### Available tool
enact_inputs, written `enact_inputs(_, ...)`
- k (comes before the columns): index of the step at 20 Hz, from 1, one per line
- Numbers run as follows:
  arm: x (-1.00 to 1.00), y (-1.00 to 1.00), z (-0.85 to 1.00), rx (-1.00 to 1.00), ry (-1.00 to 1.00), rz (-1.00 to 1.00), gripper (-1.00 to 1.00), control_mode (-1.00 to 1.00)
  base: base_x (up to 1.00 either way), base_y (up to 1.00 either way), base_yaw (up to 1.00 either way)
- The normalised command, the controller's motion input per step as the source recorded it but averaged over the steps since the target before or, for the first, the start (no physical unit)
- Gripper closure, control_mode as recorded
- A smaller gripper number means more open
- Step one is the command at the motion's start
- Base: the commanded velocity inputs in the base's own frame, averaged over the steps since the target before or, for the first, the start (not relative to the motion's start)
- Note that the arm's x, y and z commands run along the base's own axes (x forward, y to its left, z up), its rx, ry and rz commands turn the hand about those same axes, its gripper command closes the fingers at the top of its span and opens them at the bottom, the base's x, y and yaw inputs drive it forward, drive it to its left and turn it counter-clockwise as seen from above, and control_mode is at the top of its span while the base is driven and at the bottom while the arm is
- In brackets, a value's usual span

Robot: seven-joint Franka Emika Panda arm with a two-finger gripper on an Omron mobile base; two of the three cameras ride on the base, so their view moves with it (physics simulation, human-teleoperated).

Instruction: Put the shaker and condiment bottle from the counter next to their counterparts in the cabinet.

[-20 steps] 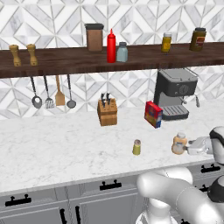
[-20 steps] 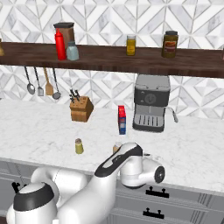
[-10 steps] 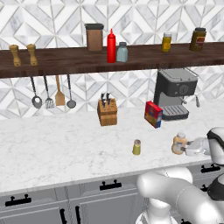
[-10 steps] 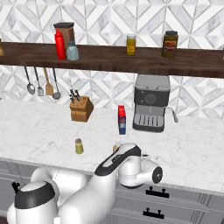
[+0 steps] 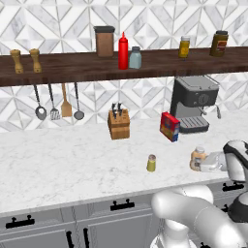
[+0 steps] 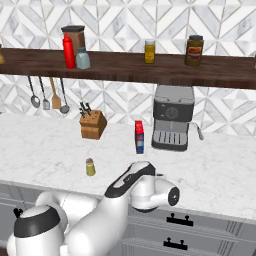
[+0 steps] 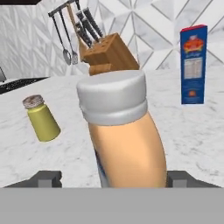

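The condiment bottle (image 7: 122,140), tan-orange with a pale cream top, stands upright on the white marble counter (image 5: 72,160) at the front right (image 5: 198,152). My gripper (image 5: 199,164) reaches in from the right at its level. In the hand view the gripper (image 7: 113,178) is open with a fingertip on each side of the bottle, the right one close to it and the left one still apart. The olive-yellow shaker (image 5: 151,163) stands to the bottle's left (image 7: 41,119) (image 6: 90,167). On the cabinet shelf (image 5: 72,68), the red squeeze bottle (image 5: 123,51) and pale blue-grey shaker (image 5: 135,58) stand side by side.
A knife block (image 5: 119,124), a red and blue box (image 5: 169,126) and a coffee machine (image 5: 195,102) stand at the back of the counter. Utensils (image 5: 58,101) hang under the shelf. A brown canister (image 5: 104,41), an amber bottle (image 5: 184,47) and a jar (image 5: 219,43) share the shelf.
The arm has shifted slightly; the bottle and shaker stay where they were. The jaws have drawn in a little around the condiment bottle.
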Motion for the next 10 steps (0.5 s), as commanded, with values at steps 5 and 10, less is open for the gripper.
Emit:
enact_inputs(5,0.01,0.04,0.00,0.00,0.03,0.00,1.00,-1.00,0.00,0.00,0.00)
enact_inputs(10,-0.04,0.00,0.60,-0.03,-0.12,-0.14,1.00,-1.00,0.00,0.00,0.00)
